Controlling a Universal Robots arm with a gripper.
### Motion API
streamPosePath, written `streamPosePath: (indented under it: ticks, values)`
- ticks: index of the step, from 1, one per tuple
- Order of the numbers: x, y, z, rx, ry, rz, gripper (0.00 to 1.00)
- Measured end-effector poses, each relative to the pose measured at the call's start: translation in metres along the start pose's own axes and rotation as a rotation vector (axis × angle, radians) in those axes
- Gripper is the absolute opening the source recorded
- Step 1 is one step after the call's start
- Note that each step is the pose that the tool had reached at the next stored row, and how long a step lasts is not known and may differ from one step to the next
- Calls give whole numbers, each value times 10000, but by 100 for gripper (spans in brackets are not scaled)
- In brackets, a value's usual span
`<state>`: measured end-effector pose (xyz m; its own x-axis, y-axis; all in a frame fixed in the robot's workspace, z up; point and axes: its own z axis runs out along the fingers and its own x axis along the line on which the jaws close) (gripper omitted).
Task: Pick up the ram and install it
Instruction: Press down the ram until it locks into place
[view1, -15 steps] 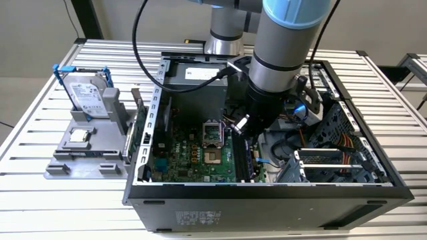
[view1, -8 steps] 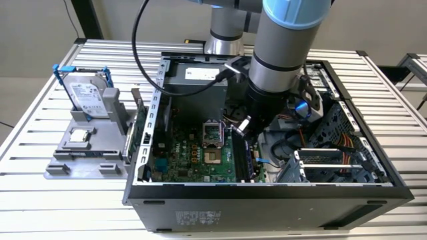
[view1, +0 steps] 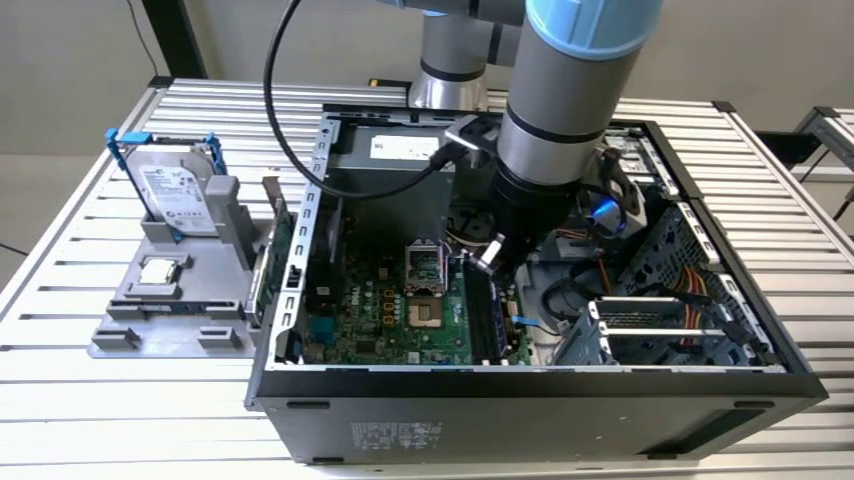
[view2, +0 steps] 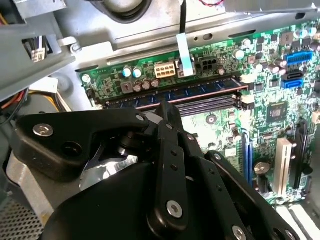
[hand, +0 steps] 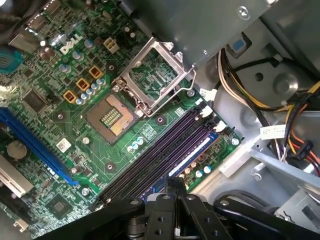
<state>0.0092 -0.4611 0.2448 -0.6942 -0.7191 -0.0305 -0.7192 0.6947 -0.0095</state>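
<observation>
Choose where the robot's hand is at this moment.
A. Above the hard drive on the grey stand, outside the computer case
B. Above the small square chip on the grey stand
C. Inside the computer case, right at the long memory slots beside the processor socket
C: in the first wrist view, the hand has its tip at the memory slots next to the processor socket, inside the case.
</observation>
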Motion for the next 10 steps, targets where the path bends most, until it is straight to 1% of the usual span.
streamPosePath:
  ticks: [5,10]
  values:
    - [0,1,1,-56,-53,-289,0]
    - [0,1,0,-78,-66,-608,0]
